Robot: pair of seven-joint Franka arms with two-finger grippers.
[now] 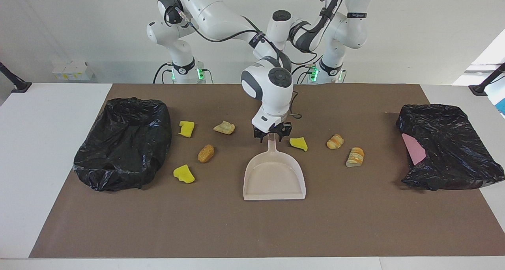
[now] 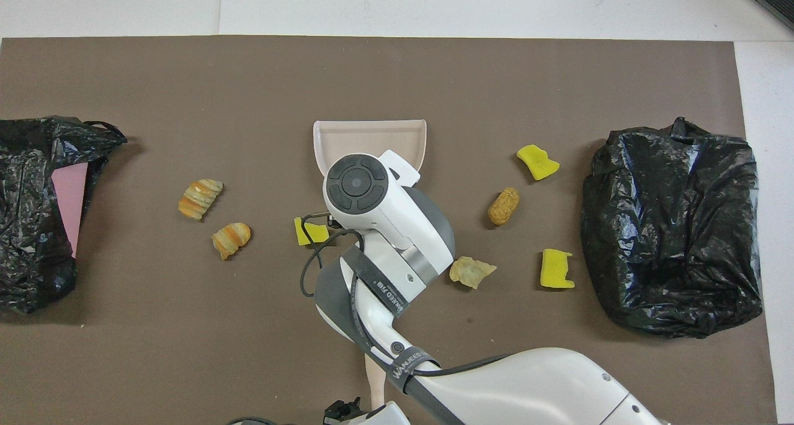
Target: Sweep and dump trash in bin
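Remaining unswept: seven trash pieces (image 1: 206,153); right gripper (image 1: 271,135) at dustpan (image 1: 274,179) handle, left gripper (image 2: 343,408) waiting at the robots' table edge; right partly open, cannot tell whether closing; cannot tell left's closure.

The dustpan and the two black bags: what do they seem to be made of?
Dustpan: probably hard plastic, pale pink and matt, with a thin moulded rim.
Black bags: thin plastic film, glossy, with crumpled folds that catch the light.
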